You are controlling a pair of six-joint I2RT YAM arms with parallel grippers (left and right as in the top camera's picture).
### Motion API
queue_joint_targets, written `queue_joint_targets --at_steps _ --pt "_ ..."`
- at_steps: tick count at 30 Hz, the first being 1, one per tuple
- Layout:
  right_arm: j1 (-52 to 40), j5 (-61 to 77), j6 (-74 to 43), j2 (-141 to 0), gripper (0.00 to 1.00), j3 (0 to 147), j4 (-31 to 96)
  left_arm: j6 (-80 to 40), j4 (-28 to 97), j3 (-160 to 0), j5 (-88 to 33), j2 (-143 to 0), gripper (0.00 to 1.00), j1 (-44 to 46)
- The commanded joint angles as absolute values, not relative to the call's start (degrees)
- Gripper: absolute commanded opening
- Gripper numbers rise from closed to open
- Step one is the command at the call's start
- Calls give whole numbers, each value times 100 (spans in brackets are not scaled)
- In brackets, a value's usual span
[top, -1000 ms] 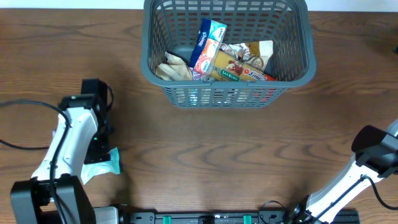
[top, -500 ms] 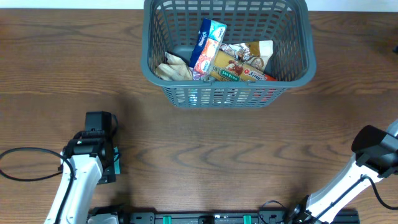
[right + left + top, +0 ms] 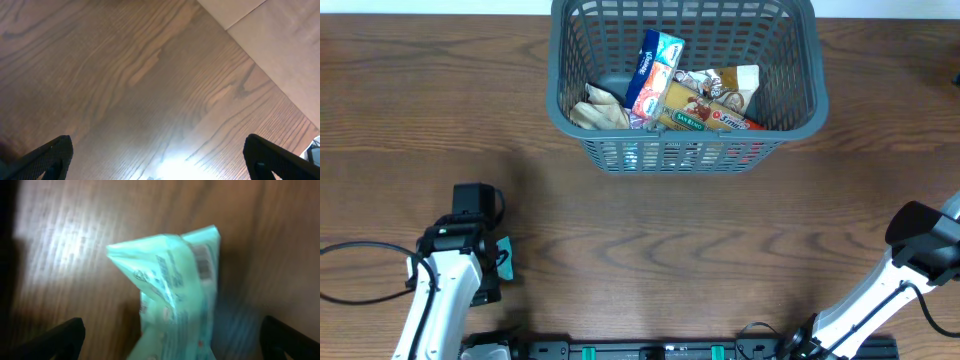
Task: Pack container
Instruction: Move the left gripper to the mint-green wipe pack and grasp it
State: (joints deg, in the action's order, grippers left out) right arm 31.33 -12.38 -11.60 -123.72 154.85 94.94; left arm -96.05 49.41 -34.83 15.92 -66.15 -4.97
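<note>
The container (image 3: pixel 685 152), a large dark grey lattice basket, stands at the back centre and holds several packets, among them a blue one (image 3: pixel 655 62) and a yellow one (image 3: pixel 705 110). A teal plastic packet (image 3: pixel 175 295) lies on the wood at the front left; in the overhead view only its edge (image 3: pixel 504 258) shows beside the arm. My left gripper (image 3: pixel 170 345) is open and hangs right over the packet, one finger on each side, apart from it. My right gripper (image 3: pixel 160 167) is open and empty over bare wood at the far right.
The right arm (image 3: pixel 920 240) rests at the table's right edge, and light flooring (image 3: pixel 280 45) shows beyond that edge. A black rail (image 3: pixel 670 350) runs along the front edge. A cable (image 3: pixel 360 250) loops near the left arm.
My left arm has pulled back toward the front edge and come down over the teal packet, which is now mostly covered in the overhead view. The right arm has not moved.
</note>
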Motion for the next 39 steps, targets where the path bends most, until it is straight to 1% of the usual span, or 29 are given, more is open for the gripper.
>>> queue_joint_targets --at_steps 1,7,13,17,22,29,34,39 --pt "3146 -1260 -1238 -12328 99 15474 9496 -9968 4960 -3476 1813 -6617 99 -679" --pt "3148 -1260 -1240 -12328 99 15474 9496 -9668 4700 -3472 2080 -6622 99 -849" --pt "3146 -1260 -1238 -12328 99 15474 9496 -9673 4569 -3433 2021 -6624 99 -867" --pt "3146 -1260 -1240 -12328 99 15474 9496 -10014 4469 -3129 1949 -6624 99 -869" --pt "3146 -1260 -1240 -12328 99 15474 9496 -10020 3968 -2707 1831 -6624 99 -869" --pt "3148 -1260 -1240 -12328 99 15474 9496 -10020 3800 -2532 1870 -6635 99 -869" --pt "3146 -1260 -1240 -12328 99 15474 9496 -10020 3776 -2523 1870 -6908 99 -869" --pt "3146 -1260 -1240 -12328 99 15474 9496 -10016 3479 -2523 1726 -7345 99 -867"
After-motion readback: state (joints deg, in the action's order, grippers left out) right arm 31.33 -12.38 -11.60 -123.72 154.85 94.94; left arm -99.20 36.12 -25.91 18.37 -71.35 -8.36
